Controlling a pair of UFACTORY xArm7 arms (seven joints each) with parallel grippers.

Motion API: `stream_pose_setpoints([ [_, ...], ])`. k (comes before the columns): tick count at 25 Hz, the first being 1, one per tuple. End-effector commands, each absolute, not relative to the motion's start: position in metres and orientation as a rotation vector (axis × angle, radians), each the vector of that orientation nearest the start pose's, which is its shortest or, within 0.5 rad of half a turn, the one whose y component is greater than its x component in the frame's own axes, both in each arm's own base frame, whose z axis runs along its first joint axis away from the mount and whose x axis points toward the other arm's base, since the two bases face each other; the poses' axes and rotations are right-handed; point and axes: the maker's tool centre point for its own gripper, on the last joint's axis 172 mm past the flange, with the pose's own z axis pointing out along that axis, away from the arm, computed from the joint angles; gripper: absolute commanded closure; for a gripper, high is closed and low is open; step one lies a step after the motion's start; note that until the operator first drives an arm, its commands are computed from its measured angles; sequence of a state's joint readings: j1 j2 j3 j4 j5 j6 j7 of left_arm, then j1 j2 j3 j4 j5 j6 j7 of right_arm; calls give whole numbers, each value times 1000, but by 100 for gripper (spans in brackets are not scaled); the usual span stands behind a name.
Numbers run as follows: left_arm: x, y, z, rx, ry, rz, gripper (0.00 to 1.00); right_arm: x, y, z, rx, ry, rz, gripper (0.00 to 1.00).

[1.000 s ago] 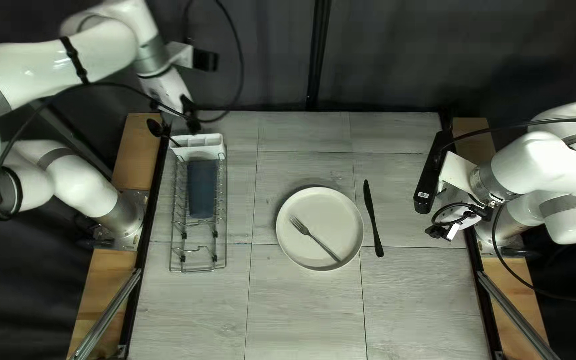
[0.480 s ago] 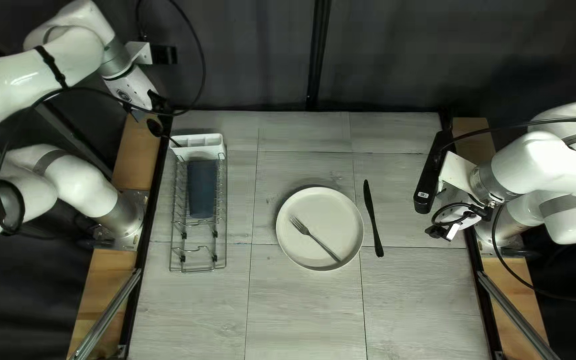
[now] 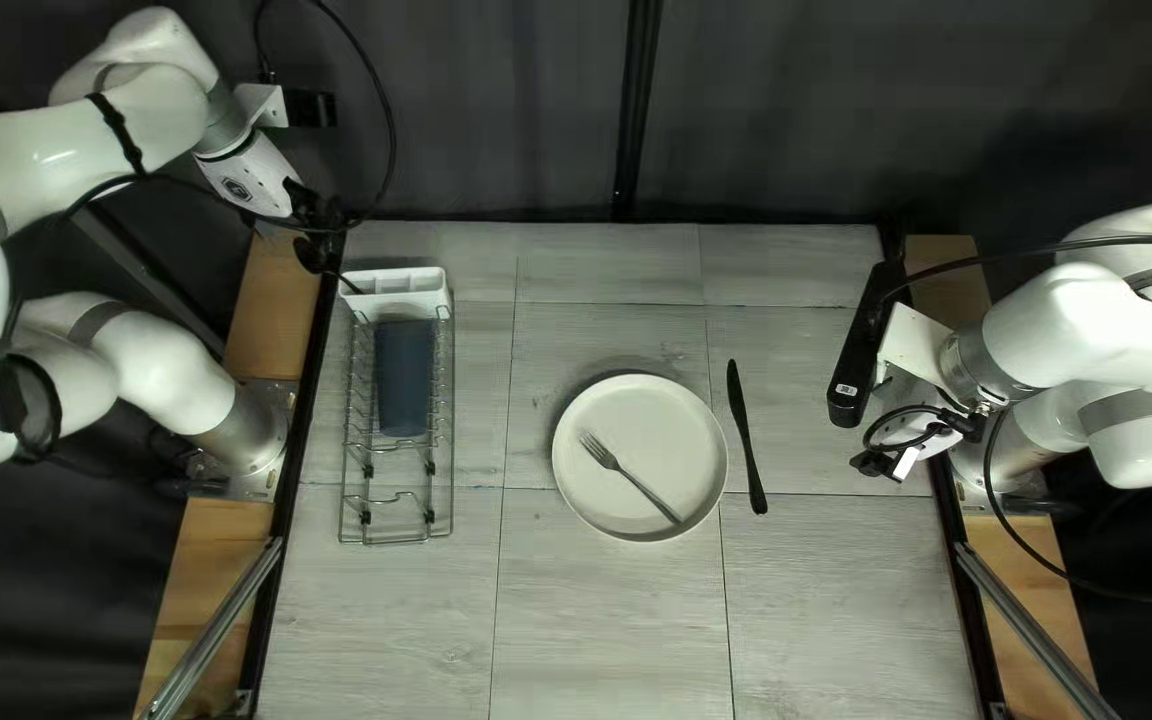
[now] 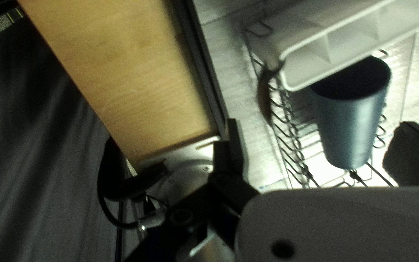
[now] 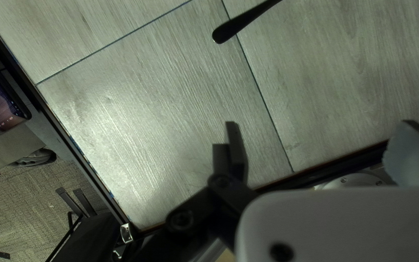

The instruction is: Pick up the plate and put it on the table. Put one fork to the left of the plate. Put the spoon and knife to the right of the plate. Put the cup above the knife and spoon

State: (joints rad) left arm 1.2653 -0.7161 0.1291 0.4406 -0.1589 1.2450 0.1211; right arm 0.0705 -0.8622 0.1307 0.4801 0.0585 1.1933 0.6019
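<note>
The desk [image 3: 603,627] spreads out in pale planks under everything. At its left side stands my wire rack [image 3: 396,539]. My left gripper [image 3: 326,214] hangs by the desk's far left corner with its jaws well apart and nothing between them; my right gripper [image 3: 878,464], near the right edge, has its jaws spread too, just as bare. The plate [image 3: 603,494] sits flat in the middle of the desk. At the rack's far end is a white caddy [image 3: 396,283], and just on its near side the blue cup [image 3: 403,380] lies in the rack, mouth toward the caddy. The black knife [image 3: 747,440] lies right of the plate, apart from it, handle toward the near side. The dark spoon [image 3: 312,254] leans out leftward from the caddy. The fork [image 3: 630,475] rests on the plate, tines far left, handle near right.
</note>
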Motion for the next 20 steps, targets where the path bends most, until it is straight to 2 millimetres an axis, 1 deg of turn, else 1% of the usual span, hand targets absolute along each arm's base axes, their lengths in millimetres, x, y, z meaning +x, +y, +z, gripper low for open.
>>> stream_pose_setpoints([
  [1, 93, 235, 171, -2698, -2032, -131, 0, 273, 53, 239, -3038, 706, -236, 0],
  [3, 94, 235, 158, -2709, -2030, -113, 0, 273, 53, 239, -3038, 706, -236, 0],
  [4, 94, 235, 155, -2710, -2030, -110, 6, 273, 53, 239, -3038, 706, -236, 0],
  [5, 95, 235, 152, -2711, -2031, -105, 60, 273, 53, 239, -3038, 706, -236, 0],
  [6, 97, 234, 149, -2715, -2029, -100, 97, 273, 53, 239, -3038, 706, -236, 0],
  [9, 104, 232, 144, -2722, -2020, -89, 100, 273, 53, 239, -3038, 706, -236, 0],
  [11, 105, 229, 149, -2725, -2012, -89, 100, 273, 53, 239, -3038, 706, -236, 0],
  [16, 105, 220, 185, -2724, -2005, -124, 100, 273, 53, 239, -3038, 706, -236, 0],
  [18, 109, 216, 209, -2730, -1994, -157, 100, 273, 53, 239, -3038, 706, -236, 0],
  [19, 111, 215, 214, -2734, -1988, -167, 100, 273, 53, 239, -3038, 706, -236, 0],
  [20, 115, 213, 230, -2735, -1981, -184, 100, 273, 53, 239, -3038, 706, -236, 0],
])
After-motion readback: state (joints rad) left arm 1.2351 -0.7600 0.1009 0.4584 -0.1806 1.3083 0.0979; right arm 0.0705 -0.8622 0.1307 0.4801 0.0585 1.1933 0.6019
